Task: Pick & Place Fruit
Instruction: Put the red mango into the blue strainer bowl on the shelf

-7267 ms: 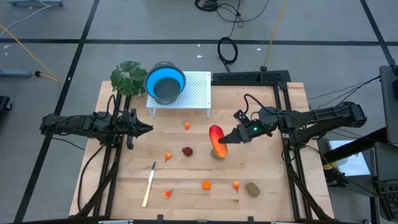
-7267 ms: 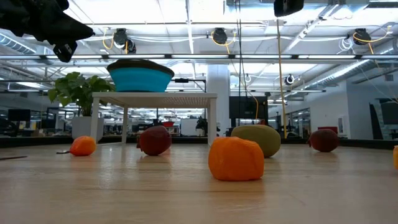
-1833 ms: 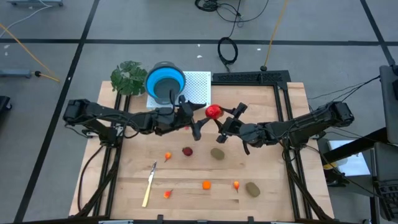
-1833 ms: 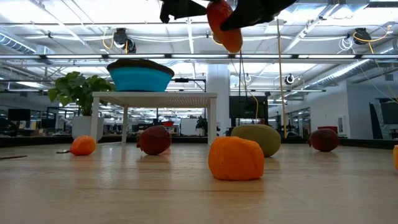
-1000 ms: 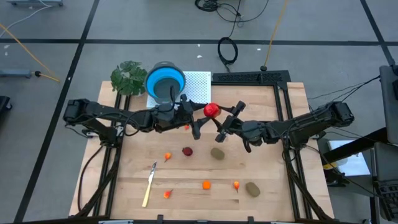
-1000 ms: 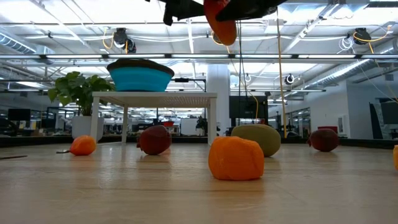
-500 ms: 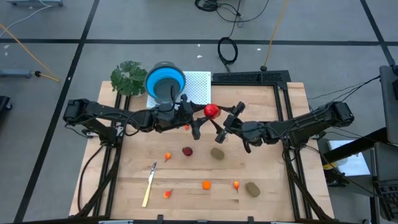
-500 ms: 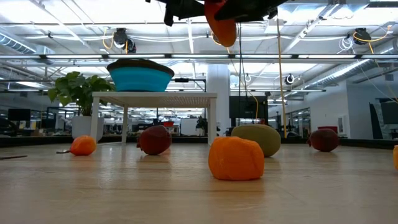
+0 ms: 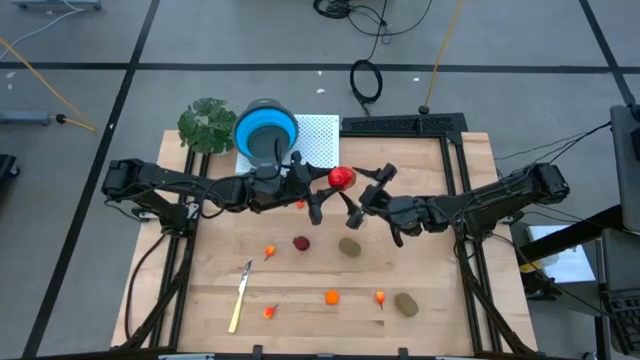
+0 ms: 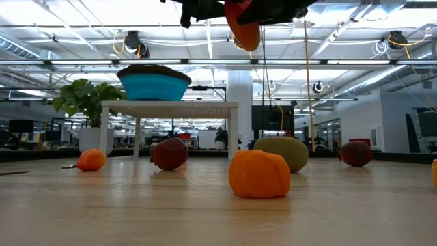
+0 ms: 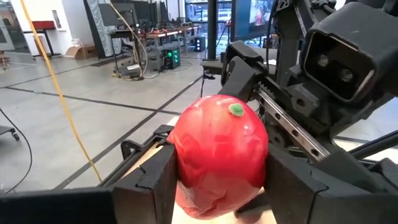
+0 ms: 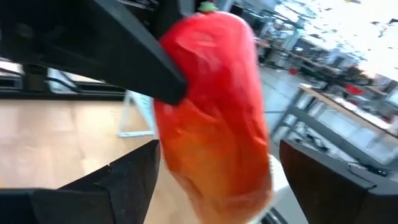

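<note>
Red-orange fruit (image 9: 342, 178) held mid-air above desk (image 9: 440, 290), mid-handover: left gripper (image 9: 322, 198) pinching it; right gripper (image 9: 357, 203) spread around it, likely releasing. Blue bowl (image 9: 266, 131) nearby.

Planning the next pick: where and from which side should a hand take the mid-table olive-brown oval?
Come straight down on the olive-brown oval and pinch across its narrower middle: it lies flat, apart from the dark red piece. Higher up, the left hand holds the red-orange piece; the right hand is open.
</note>
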Tool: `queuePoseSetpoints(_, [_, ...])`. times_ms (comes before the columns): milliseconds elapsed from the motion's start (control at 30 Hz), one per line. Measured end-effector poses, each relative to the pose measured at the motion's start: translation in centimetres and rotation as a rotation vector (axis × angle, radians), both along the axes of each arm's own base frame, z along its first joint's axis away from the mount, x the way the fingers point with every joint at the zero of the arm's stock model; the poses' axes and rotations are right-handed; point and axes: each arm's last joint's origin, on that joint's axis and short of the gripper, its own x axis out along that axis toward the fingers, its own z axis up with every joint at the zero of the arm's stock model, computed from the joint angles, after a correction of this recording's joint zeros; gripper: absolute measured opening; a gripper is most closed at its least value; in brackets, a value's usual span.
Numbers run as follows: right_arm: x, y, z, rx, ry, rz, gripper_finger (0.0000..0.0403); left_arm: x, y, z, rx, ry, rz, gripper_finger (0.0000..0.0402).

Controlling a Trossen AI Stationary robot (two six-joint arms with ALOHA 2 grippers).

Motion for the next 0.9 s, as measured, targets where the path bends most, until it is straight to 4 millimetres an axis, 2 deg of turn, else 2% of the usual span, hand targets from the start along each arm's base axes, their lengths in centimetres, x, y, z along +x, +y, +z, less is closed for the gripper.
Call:
queuePoseSetpoints(367, [-0.7, -0.2, 0.4, -0.004, 0.022, -0.013, 0.0322, -0.3, 0.0, 0.4, 0.007, -0.007, 0.001, 0.0191])
queuePoseSetpoints(667, [-2.5, 0.4, 0.2, 0.075, 0.078, -0.006, 0.0322, -2.9, 0.6, 2.9, 0.002, -0.037, 0.132, 0.0192])
queuePoseSetpoints(900, [-3.9, 0.6, 0.2, 0.157, 0.093, 0.01, 0.0309, -4.7, 1.9, 3.8, -0.121, -0.058, 0.226, 0.019])
